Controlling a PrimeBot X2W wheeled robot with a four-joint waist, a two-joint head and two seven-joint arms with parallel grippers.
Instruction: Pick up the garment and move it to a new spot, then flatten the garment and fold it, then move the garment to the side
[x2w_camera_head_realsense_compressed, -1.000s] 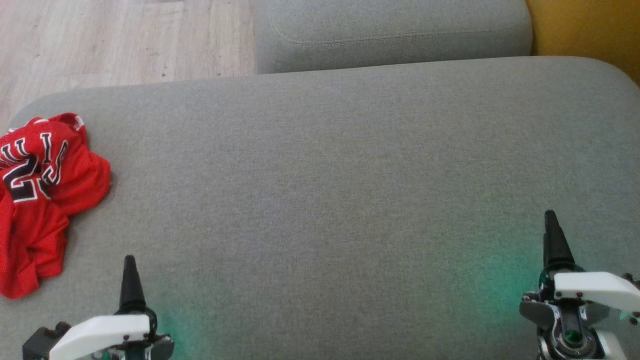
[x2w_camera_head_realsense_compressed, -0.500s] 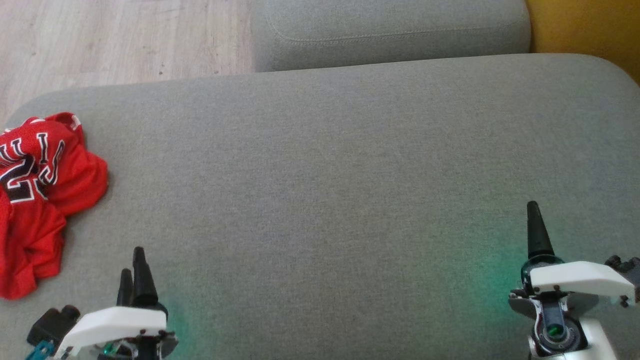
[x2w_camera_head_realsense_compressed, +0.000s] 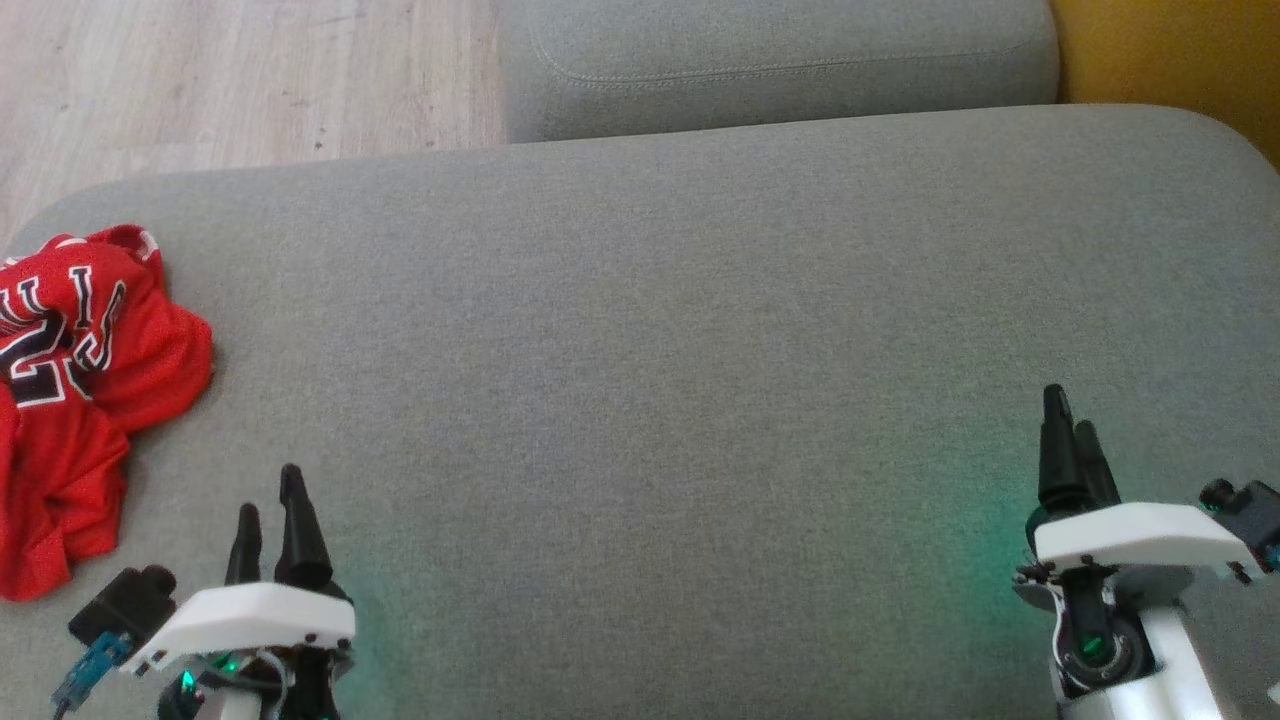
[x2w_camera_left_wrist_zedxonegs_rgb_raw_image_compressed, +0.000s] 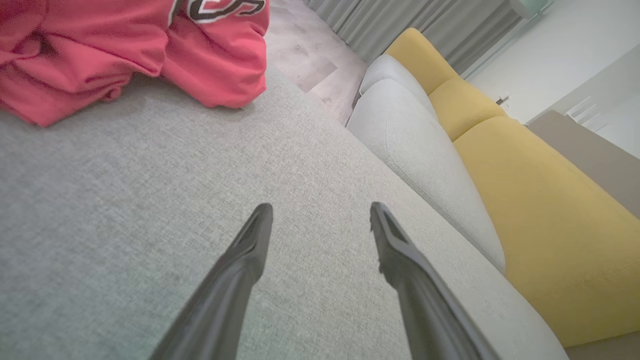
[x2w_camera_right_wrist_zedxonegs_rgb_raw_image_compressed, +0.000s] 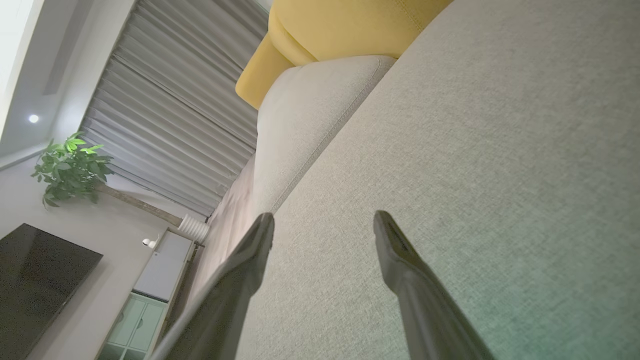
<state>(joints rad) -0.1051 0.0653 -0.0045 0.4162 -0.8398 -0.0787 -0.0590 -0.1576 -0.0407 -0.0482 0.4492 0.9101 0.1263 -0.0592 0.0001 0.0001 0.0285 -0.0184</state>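
The garment (x2w_camera_head_realsense_compressed: 70, 400), a red jersey with black and white lettering, lies crumpled at the left edge of the grey sofa seat (x2w_camera_head_realsense_compressed: 650, 330). In the left wrist view the garment (x2w_camera_left_wrist_zedxonegs_rgb_raw_image_compressed: 125, 50) fills the upper left, well ahead of the fingers. My left gripper (x2w_camera_head_realsense_compressed: 268, 495) hovers over the seat at the lower left, open and empty, a short way right of the jersey. My right gripper (x2w_camera_head_realsense_compressed: 1068, 420) hangs over the seat at the lower right, open and empty too. Both wrist views show the left gripper (x2w_camera_left_wrist_zedxonegs_rgb_raw_image_compressed: 320, 212) and the right gripper (x2w_camera_right_wrist_zedxonegs_rgb_raw_image_compressed: 324, 220) with fingers spread over bare fabric.
A second grey cushion (x2w_camera_head_realsense_compressed: 780, 60) stands behind the seat, with a yellow cushion (x2w_camera_head_realsense_compressed: 1170, 50) at the back right. Wooden floor (x2w_camera_head_realsense_compressed: 200, 80) lies beyond the seat's left and far edges. The right wrist view shows curtains (x2w_camera_right_wrist_zedxonegs_rgb_raw_image_compressed: 170, 100), a plant (x2w_camera_right_wrist_zedxonegs_rgb_raw_image_compressed: 70, 167) and a cabinet.
Both arms have turned at the wrist, so each gripper's second finger now shows. The left gripper rose slightly up the view; the right gripper shifted left and up. The jersey lies as before.
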